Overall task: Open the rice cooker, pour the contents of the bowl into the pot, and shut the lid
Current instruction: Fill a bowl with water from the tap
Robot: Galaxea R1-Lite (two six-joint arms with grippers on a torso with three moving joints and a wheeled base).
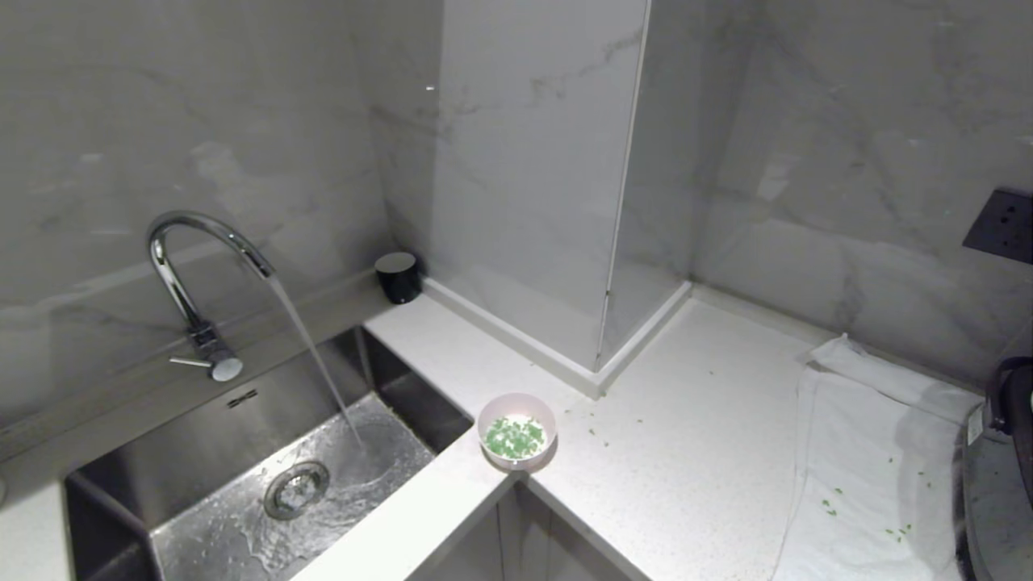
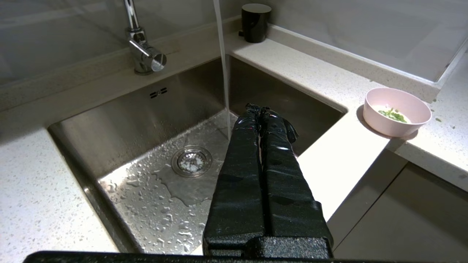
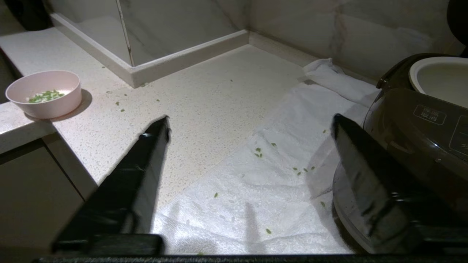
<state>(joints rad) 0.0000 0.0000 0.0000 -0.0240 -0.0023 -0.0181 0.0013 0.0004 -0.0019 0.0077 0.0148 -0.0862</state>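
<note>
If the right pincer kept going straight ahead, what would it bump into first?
Probably the marble wall behind the counter. The open right pincer points nearly level, over the towel toward the wall, with the rice cooker just beside one finger. Depth is hard to judge.

both pincers (image 2: 260, 109) (image 3: 250, 126) have long, glossy black, tapering fingers.

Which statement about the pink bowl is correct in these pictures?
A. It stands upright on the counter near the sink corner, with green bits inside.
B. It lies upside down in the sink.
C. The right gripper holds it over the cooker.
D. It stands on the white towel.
A: the bowl stands upright on the counter by the sink corner, green bits inside it.
</note>
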